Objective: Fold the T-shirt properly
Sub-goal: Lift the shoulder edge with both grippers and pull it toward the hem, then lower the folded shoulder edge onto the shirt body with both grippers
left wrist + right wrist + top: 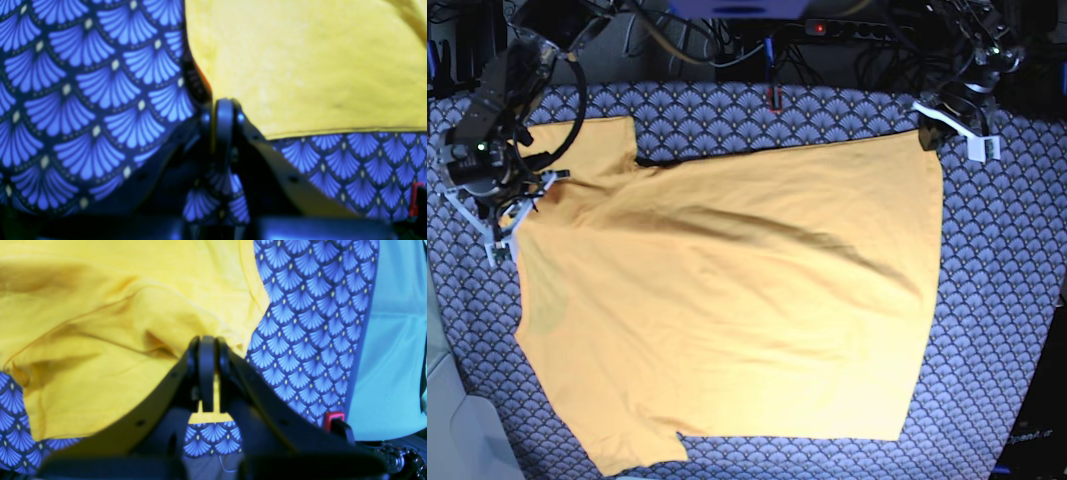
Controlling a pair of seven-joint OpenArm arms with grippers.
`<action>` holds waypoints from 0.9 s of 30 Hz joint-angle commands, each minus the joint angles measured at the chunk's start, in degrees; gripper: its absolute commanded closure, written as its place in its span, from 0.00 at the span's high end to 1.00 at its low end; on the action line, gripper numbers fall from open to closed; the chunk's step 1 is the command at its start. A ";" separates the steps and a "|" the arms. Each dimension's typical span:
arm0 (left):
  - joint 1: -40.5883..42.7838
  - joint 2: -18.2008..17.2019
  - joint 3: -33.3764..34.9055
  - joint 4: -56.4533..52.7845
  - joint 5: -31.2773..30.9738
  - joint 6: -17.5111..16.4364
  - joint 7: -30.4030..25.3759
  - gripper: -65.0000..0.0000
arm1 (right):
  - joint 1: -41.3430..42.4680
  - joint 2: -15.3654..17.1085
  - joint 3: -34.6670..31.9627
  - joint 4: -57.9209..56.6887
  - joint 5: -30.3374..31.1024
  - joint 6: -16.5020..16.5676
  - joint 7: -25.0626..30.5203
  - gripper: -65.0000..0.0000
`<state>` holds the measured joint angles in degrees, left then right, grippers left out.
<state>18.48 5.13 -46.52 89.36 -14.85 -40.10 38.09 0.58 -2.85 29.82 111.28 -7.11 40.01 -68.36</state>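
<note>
Left gripper (224, 110): jaws pressed together on the corner of the plain orange-yellow cotton T-shirt (307, 66), at the hem, fabric caught between the tips. Seen in the base view at the far right corner of the shirt (932, 135).

Right gripper (207, 350): jaws closed as well, a strip of yellow fabric pinched between them, near the sleeve and shoulder seam (100, 316). In the base view, placed at the far left of the shirt, by the upper sleeve (512, 205).

T-shirt (727, 320): spread nearly flat over the blue-grey scallop-patterned cloth (1007, 300), collar end to the left, bottom hem to the right, both short sleeves out. Some long soft wrinkles across the middle, running from the far left toward the right.

Around the cloth: a pale turquoise surface (393, 340) at the left edge, dark cables and equipment (727, 40) on the far side.

Progress, as a judgement: no fold visible yet, only the far edge gripped at two points. Probably the very start of the first fold; all folds of body and sleeves left to do.
</note>
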 commanded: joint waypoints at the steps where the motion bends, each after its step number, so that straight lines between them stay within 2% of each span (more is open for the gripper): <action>1: 0.82 0.19 0.15 0.09 2.59 0.10 4.16 0.00 | 0.70 0.43 -0.07 0.94 0.21 -0.01 0.80 0.00; 8: -3.67 -1.04 -1.61 4.13 3.20 0.10 4.51 0.00 | 0.70 0.43 -0.07 1.02 0.21 -0.01 0.80 0.00; 15: -13.16 -3.41 -3.54 5.01 7.25 0.10 12.42 0.00 | 0.34 -0.44 -2.18 1.29 0.13 -0.01 0.80 0.00; 21: -16.33 -4.38 -3.02 5.01 8.04 0.10 13.21 0.00 | 0.52 -1.06 -2.18 1.29 0.13 -0.01 0.89 0.00; 27: -20.02 -4.73 -3.02 5.01 8.04 0.10 16.38 0.00 | 1.05 -0.88 -2.88 1.29 0.04 -0.01 0.97 0.00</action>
<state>-0.67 0.99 -49.47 93.43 -6.17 -40.12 55.68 0.67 -4.23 26.94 111.39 -7.27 40.01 -68.34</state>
